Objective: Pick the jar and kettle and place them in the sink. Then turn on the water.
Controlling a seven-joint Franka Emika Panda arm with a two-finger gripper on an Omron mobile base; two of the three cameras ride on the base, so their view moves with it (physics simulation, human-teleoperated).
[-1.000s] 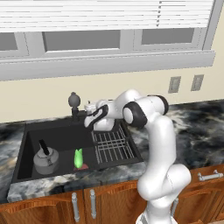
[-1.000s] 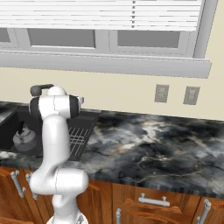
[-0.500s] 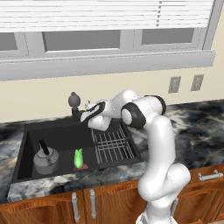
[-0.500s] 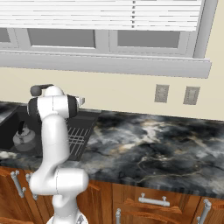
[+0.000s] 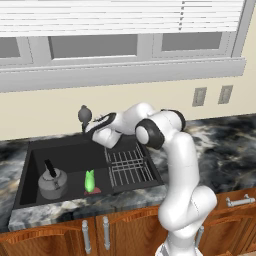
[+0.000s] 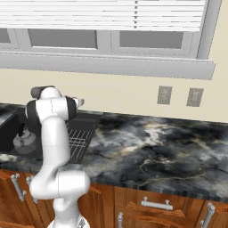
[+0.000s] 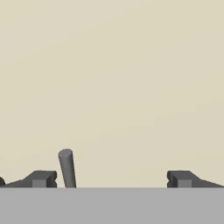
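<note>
At the far left of the left base view, the black sink point(image 5: 30, 170) is sunk into the dark marbled counter point(image 5: 220, 135), and the grey kettle point(image 5: 51, 182) sits upright on the basin floor in its front left part, black handle arched over the lid. Just right of the kettle, near the middle of the basin, stands a small green jar point(image 5: 90, 181), apart from the kettle. Further right, a wire grid rack point(image 5: 129, 166) covers the right side of the basin. Behind the sink, at its back edge, the dark round-headed faucet point(image 5: 84, 115) rises against the cream wall point(image 5: 45, 107), and the gripper point(image 5: 90, 128) reaches in just beside it from the right. In the hand view the two dark finger tips point(image 7: 41, 178) stand wide apart, nothing between them but a slim grey rod point(image 7: 67, 168) close to the left tip, with the plain wall beyond. From the right base view the kettle point(image 6: 24, 140) shows at the left edge.
</note>
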